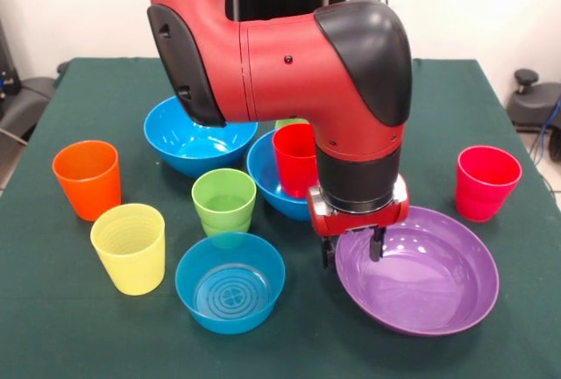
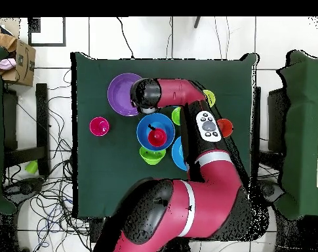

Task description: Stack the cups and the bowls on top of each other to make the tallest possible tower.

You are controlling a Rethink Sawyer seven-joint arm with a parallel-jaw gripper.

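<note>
- The gripper [image 1: 351, 252] is hanging over the purple bowl's [image 1: 429, 296] rim, its fingers parted, one on each side of the wall, not visibly clamping.
- That bowl is sitting near the counter's [image 1: 88, 344] front edge.
- A red cup [image 1: 294, 158] is standing inside a blue bowl [image 1: 267, 177] at mid-counter.

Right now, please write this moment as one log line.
hand: open, straddling purple bowl near rim | red cup: upright in blue bowl | tower: base only
</note>
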